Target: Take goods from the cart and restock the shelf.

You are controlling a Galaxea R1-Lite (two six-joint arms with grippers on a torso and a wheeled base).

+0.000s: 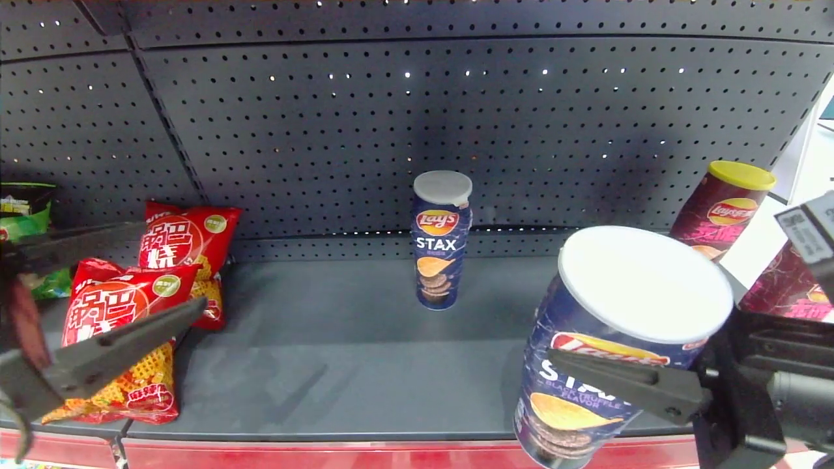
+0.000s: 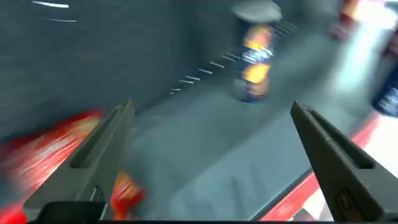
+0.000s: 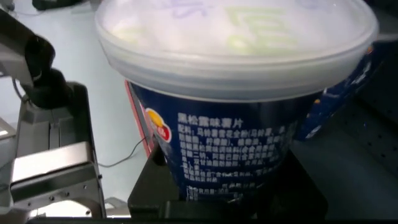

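Placing step: your R hand (image 1: 606, 365) grips a tilted can (image 1: 642, 286) at the shelf (image 1: 339, 365) front edge; L hand (image 1: 172, 267) gapes wide. Next: carry it in near the standing can (image 1: 441, 241), straighten, release.

Tally: 2 blue chip cans (image 1: 442, 247) (image 1: 606, 339), 2 maroon cans (image 1: 720, 208) (image 1: 782, 286), 2 red snack bags (image 1: 186, 254) (image 1: 111, 299), 1 green bag (image 1: 23, 215).

Dark perforated back panel (image 1: 391, 117), light glinting through its holes.
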